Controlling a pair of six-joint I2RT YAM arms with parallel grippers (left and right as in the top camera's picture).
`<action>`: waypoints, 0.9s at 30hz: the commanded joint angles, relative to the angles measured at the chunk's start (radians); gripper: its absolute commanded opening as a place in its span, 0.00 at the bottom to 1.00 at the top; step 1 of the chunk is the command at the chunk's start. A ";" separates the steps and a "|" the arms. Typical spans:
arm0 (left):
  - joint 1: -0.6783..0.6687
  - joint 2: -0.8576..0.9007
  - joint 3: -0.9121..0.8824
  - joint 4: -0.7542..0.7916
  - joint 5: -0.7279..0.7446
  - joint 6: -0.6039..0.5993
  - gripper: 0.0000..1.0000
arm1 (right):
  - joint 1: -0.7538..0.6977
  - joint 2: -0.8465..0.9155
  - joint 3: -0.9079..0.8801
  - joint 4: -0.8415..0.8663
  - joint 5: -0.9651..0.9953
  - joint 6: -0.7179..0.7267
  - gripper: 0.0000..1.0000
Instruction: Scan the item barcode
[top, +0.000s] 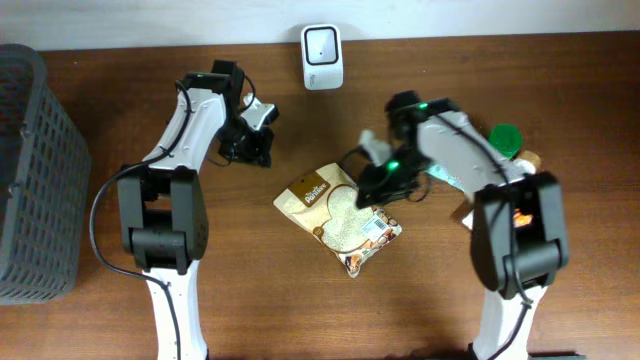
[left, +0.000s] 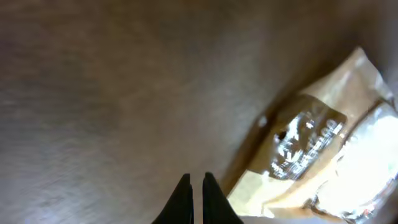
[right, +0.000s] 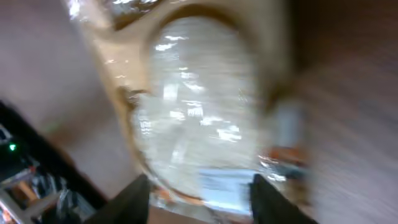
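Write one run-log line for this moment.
left gripper: shut, empty; right gripper: open over tan clear-windowed plastic pouch; pouch: flat on brown wooden table

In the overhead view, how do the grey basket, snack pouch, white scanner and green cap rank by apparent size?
Largest to smallest:
1. grey basket, though cut by the frame edge
2. snack pouch
3. white scanner
4. green cap

Tan clear-windowed pouch (top: 338, 213) lies flat, white scanner (top: 322, 43) well apart.
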 joint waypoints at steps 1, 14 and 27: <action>0.026 -0.032 0.007 0.024 -0.034 -0.021 0.06 | 0.125 -0.003 -0.003 -0.004 -0.049 0.041 0.42; 0.098 -0.032 0.007 0.027 -0.172 -0.021 0.47 | 0.361 -0.003 -0.144 0.029 0.072 0.319 0.55; 0.067 -0.032 0.007 0.043 -0.150 -0.016 0.48 | 0.139 -0.003 -0.164 -0.028 0.531 0.388 0.61</action>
